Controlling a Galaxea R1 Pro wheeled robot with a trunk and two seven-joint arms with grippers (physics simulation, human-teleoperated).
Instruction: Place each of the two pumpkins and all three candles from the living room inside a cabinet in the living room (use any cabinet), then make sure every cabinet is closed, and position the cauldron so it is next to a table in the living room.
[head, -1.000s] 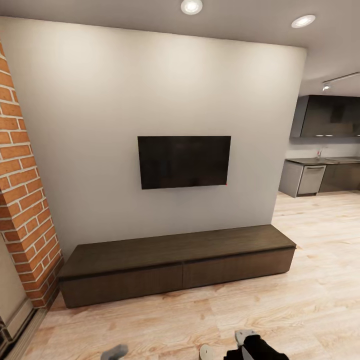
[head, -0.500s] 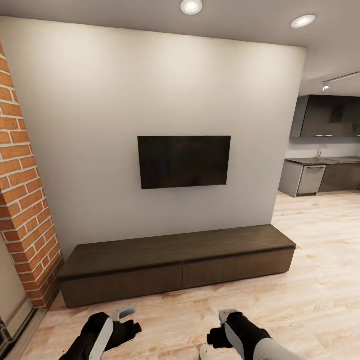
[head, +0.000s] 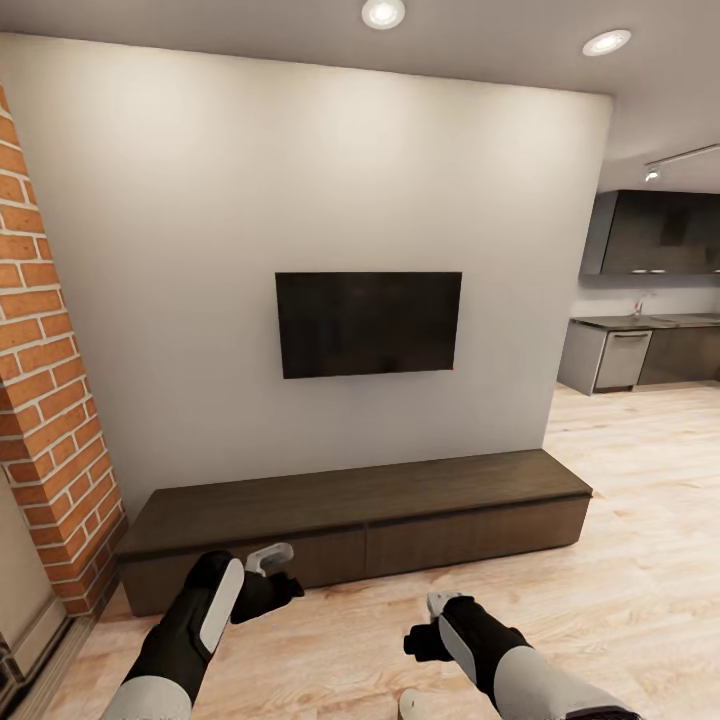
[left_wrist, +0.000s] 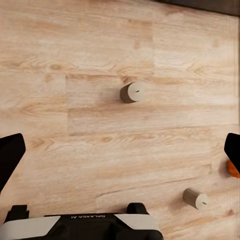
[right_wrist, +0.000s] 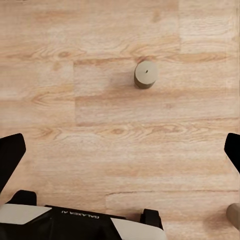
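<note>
Facing the closed cabinet at frame centre, left gripper and right gripper hang empty, fingers apart, above floor candles, seemingly readying a pickup.

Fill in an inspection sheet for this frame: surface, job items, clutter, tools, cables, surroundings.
Surface: pale wood plank floor, bare where visible.
Job's things: cabinet, both drawer fronts shut. Two candles on the floor in the left wrist view, one farther out, one nearer the camera; an orange sliver at the frame edge, possibly a pumpkin. Right wrist view has one candle standing upright.
Clutter: nothing seen.
Tools: left tool and right tool raised in front of the cabinet; in both wrist views the fingers are spread wide with nothing between.
Cables: nothing seen.
Surroundings: wall-mounted TV, brick column, kitchen units.
</note>
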